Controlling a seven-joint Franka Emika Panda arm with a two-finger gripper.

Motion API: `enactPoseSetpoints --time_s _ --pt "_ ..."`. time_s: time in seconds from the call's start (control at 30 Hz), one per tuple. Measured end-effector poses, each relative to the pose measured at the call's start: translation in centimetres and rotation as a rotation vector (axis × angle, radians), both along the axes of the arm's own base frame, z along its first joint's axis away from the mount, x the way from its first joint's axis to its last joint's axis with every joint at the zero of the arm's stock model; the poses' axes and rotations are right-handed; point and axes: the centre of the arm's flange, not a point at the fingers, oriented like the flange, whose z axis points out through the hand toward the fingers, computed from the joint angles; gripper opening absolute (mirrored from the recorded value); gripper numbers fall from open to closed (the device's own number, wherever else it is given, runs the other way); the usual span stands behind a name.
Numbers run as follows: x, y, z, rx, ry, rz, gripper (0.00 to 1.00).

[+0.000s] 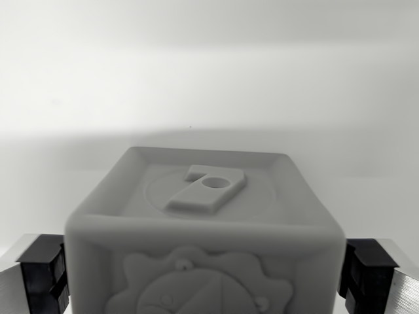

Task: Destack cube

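Flanking the cube (204, 242), the hand (208, 278) has one black finger pad (42, 271) against each side of it, so I judge it to be grasping the cube, which sits squarely between the pads. On the cube's top face a raised seven (208, 188) points away. Whatever lies below the cube is hidden. Beyond it, the pale desk (209, 140) is bare, leaving open room.

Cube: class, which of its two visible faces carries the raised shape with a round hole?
The top face, whose raised seven-like block has the hole. The front face, nearest the camera, shows a scalloped, flower-like relief.
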Motion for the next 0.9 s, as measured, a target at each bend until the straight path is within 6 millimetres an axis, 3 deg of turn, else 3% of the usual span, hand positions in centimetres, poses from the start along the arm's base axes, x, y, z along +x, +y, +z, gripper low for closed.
enactPoseSetpoints --time_s 0.57,0.9 --pt "0.0 0.0 0.1 0.000 -0.001 0.000 1.00" --pt "0.1 0.0 1.7 0.002 -0.003 -0.001 1.00"
